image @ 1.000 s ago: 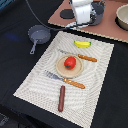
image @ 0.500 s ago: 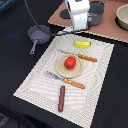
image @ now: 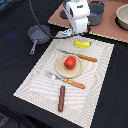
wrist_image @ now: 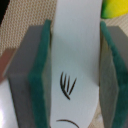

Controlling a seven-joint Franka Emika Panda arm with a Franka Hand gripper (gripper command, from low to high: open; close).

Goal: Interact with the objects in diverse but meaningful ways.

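Holding the white fish piece above the mat's far edge

Hanging over the far side of the woven placemat [image: 75, 95], the gripper [image: 73, 28] had its green-padded jaws closed on a flat white fish-like piece [wrist_image: 72, 65], with the pads pressed against its two side edges. In the wrist view the piece had its broad face up between the pads, dark fin-like marks on its face; it looked thin, stiff and light, smooth enough to slip if the squeeze eased, so pinching across the side edges seemed the sound hold. In the exterior view only a small bit of it peeped out to the left of the fingers

The yellow banana [image: 82, 44] lay on the mat just beside the gripper, a corner of it showing in the wrist view too. The red tomato [image: 70, 62] sat on a small round board [image: 63, 69] mid-mat, a knife [image: 80, 56] beyond it and a fork [image: 65, 80] on the near side. The brown sausage stick [image: 61, 98] lay near the mat's front edge. The grey frying pan [image: 37, 34] rested on the dark table [image: 15, 55] off the mat, toward the exterior view's left
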